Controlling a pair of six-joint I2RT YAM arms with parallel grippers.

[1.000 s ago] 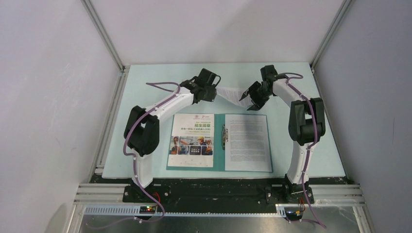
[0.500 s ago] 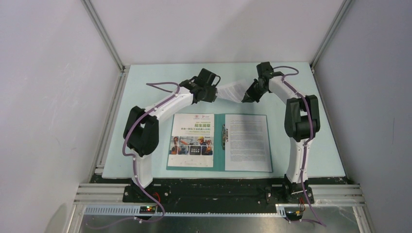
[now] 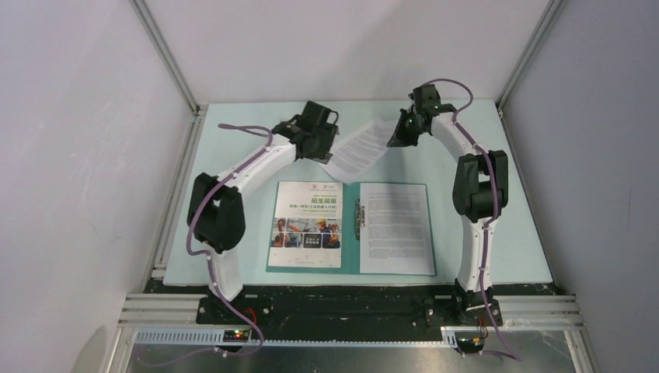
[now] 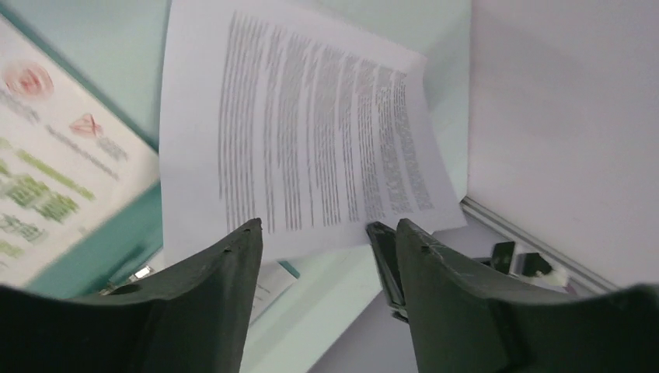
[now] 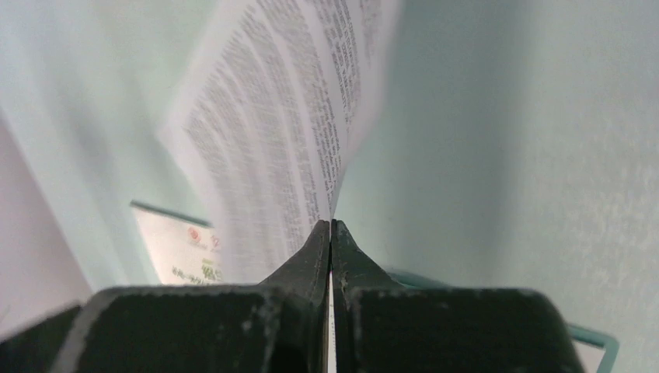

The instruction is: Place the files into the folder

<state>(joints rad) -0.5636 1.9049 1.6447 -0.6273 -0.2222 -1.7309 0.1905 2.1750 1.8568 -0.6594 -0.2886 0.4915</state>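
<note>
The teal folder [image 3: 350, 233] lies open on the mat. A colourful brochure page [image 3: 307, 225] rests on its left half and a text sheet [image 3: 396, 229] on its right half. Another white sheet of dense text [image 3: 361, 148] hangs slanted above the mat behind the folder. My right gripper [image 3: 398, 138] is shut on that sheet's far right corner; in the right wrist view the paper [image 5: 287, 132] runs out from the closed tips [image 5: 331, 224]. My left gripper [image 4: 325, 230] stands open at the sheet's [image 4: 311, 140] lower left edge without pinching it.
White walls and aluminium frame rails [image 3: 167, 58] close in the pale green mat [image 3: 233, 140] on three sides. A rail and the right gripper [image 4: 513, 256] show near the left gripper. The folder's metal clip [image 3: 359, 217] sits along its spine.
My left gripper opened, let go of the text sheet and drew back left. My right gripper shut on the sheet's other end and moved back; the sheet now hangs flatter.
</note>
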